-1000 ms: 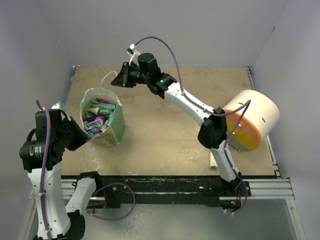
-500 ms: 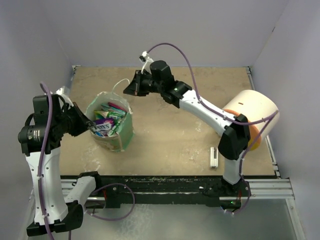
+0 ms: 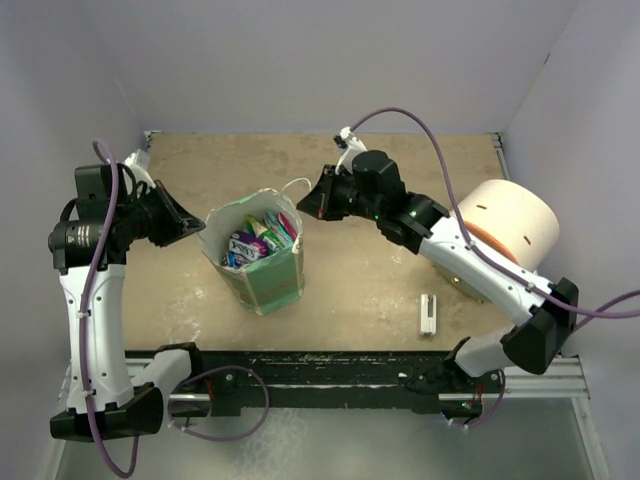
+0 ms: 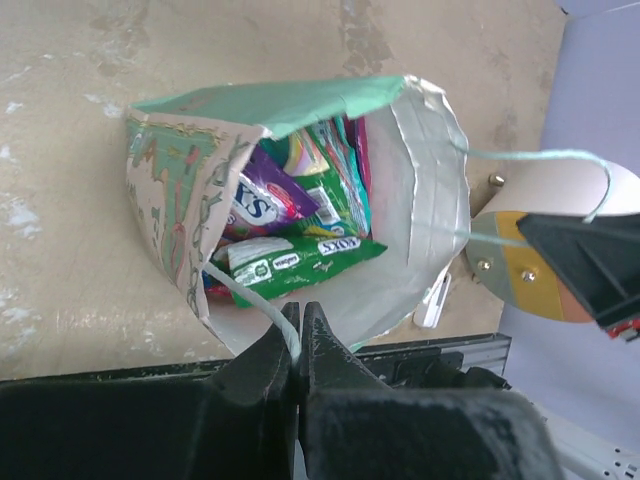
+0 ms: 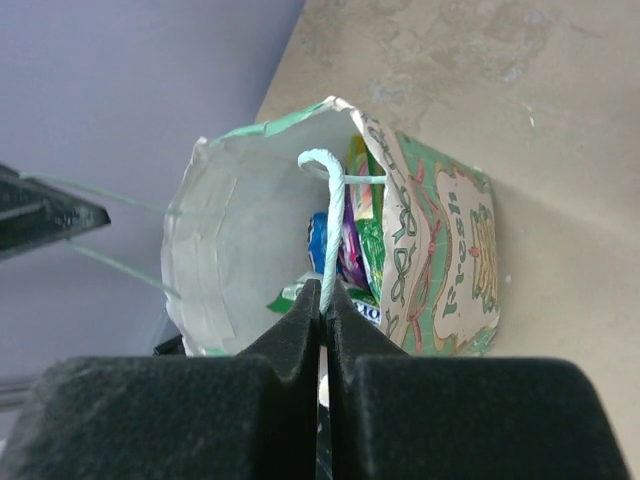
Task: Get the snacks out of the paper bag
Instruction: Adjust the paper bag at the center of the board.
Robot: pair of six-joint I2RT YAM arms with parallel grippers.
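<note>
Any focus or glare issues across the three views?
Left wrist: left pincer is a dark blur, paper bag and snacks sharp, lettering readable. Right wrist: right pincer blurred too, bag print crisp. Top external: even light, soft shadows, no harsh glare, packet text too small to read.

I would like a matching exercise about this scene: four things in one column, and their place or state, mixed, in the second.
1. snacks
2. right gripper
3. white stick
4. cream cylinder

a. lying flat near the front edge of the table
b. shut on a handle of the paper bag
c. inside that bag
d. far right, orange end partly showing

Pairs: 1-c, 2-b, 3-a, 4-d
</note>
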